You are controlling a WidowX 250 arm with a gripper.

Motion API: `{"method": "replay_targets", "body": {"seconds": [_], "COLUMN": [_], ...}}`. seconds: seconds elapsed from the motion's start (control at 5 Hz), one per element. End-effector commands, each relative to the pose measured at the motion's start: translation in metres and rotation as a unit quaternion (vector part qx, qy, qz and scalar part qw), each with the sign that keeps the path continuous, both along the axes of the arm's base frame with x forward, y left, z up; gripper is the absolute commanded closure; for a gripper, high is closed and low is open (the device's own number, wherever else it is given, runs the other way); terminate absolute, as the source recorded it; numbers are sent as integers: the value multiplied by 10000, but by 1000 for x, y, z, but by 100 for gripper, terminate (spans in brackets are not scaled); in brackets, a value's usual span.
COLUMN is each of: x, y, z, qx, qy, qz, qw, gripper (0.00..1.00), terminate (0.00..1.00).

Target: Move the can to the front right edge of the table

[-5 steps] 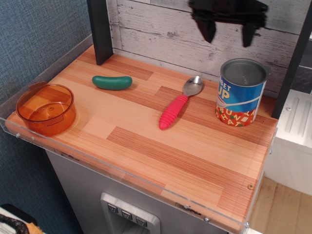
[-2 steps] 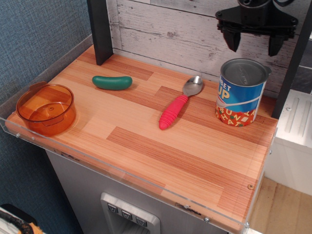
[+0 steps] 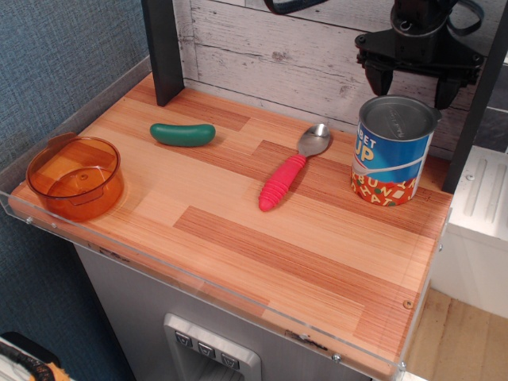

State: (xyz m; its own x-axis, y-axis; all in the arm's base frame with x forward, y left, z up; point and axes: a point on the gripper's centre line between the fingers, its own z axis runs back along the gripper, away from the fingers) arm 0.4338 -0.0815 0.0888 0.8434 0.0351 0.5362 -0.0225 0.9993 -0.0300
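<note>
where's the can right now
The can stands upright at the table's back right in the camera view, right of the red-handled spoon, directly below the open gripper.

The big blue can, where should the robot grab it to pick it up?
Probably around its round side wall near the top, coming straight down. The can stands upright with its flat lid closed, and the open gripper hangs just above and behind its rim, fingers apart, so they could straddle it.

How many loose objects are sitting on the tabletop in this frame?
4. An orange bowl at the front left corner, a green pickle back left, a pink-handled spoon mid-table, and the can at the back right, below the gripper. None looks hidden.
</note>
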Motion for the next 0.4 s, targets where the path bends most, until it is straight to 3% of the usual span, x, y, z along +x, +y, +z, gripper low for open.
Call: {"method": "replay_targets", "body": {"seconds": [0.0, 0.2], "x": [-4, -14], "y": [8, 11], "z": [6, 4], "qx": [-87, -271], "qy": [50, 288], "qz": [-53, -267], "qw": [9999, 9989], "gripper": [0, 0], "terminate": [0, 0]}}
